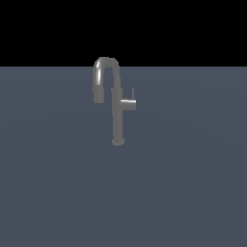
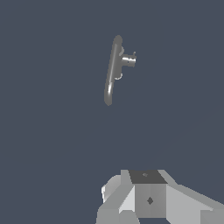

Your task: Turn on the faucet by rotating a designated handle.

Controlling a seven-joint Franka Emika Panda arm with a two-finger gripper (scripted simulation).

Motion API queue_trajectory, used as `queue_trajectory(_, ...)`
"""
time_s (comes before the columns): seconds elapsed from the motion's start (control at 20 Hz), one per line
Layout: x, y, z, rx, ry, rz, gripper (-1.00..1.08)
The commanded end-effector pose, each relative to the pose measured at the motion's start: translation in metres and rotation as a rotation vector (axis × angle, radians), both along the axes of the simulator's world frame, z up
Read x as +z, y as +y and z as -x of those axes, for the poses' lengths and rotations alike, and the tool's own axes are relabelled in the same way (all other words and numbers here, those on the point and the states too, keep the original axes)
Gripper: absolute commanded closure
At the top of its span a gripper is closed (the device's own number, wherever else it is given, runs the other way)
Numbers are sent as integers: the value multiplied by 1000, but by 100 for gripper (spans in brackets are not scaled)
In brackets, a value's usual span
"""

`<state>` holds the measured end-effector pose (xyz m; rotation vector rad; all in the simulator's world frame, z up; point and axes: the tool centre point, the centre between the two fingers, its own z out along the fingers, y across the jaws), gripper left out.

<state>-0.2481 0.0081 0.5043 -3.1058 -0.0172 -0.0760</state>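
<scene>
At the near edge of the wrist view sits the gripper, seen only as its white and grey body; the fingers do not show clearly, so I cannot tell whether they are spread or pressed together. It holds nothing that can be seen, and it does not appear in the exterior view at all.

Well ahead of the gripper, with open floor between, lies the faucet. From the wrist it is seen nearly end-on from above, the gooseneck spout reading as a long narrow bar. The handle juts out sideways from that bar as a short bright stub.

The exterior view makes the layout plainer. The faucet stands upright on a small round base, its spout arching over toward the exterior view's left. The handle sticks out horizontally toward the exterior view's right, with a thin lever rod rising from its outer end.

So the handle's long axis runs crosswise to the post, on the side away from the spout. In my judgement the coming move is an approach across the gap and down onto that free side. Room is generous: nothing else stands on the flat grey surface, and the spout curves away from the handle, leaving it unobstructed.
</scene>
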Motion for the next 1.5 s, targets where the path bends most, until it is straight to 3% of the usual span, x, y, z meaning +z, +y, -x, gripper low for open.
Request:
queue_trajectory(0.0, 0, 0, 0, 0, 0, 0, 108)
queue_trajectory(0.35, -1, 1, -7, -19, 17, -19, 108)
queue_trajectory(0.7, -4, 1, -27, -76, 70, -77, 108)
queue_trajectory(1.45, -27, -4, -108, -313, 286, -318, 108)
